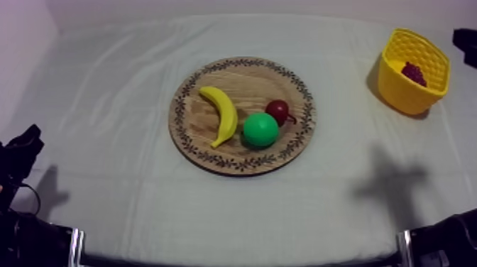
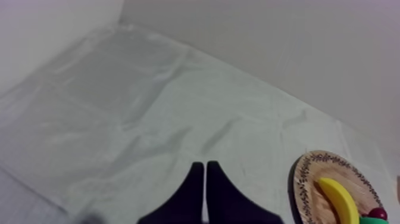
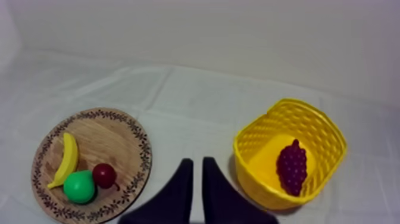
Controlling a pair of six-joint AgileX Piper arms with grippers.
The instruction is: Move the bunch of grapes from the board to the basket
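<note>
The bunch of grapes (image 1: pixel 414 72) is dark purple and lies inside the yellow basket (image 1: pixel 402 92) at the table's far right. In the right wrist view the grapes (image 3: pixel 292 166) rest on the floor of the basket (image 3: pixel 250 170). My right gripper (image 3: pixel 195 161) hangs high at the right edge, just right of the basket, its fingers together and holding nothing. At the table's left edge my left gripper (image 2: pixel 205 166) is shut as a narrow wedge, far from the board (image 2: pixel 309 179).
The board (image 1: pixel 190 96) in the middle of the table carries a banana (image 1: pixel 222 113), a round green fruit (image 1: pixel 260 130) and a small red fruit (image 1: pixel 277 111). Black arm parts (image 1: pixel 447 238) sit at the lower right edge, and more at the lower left (image 1: pixel 21 153).
</note>
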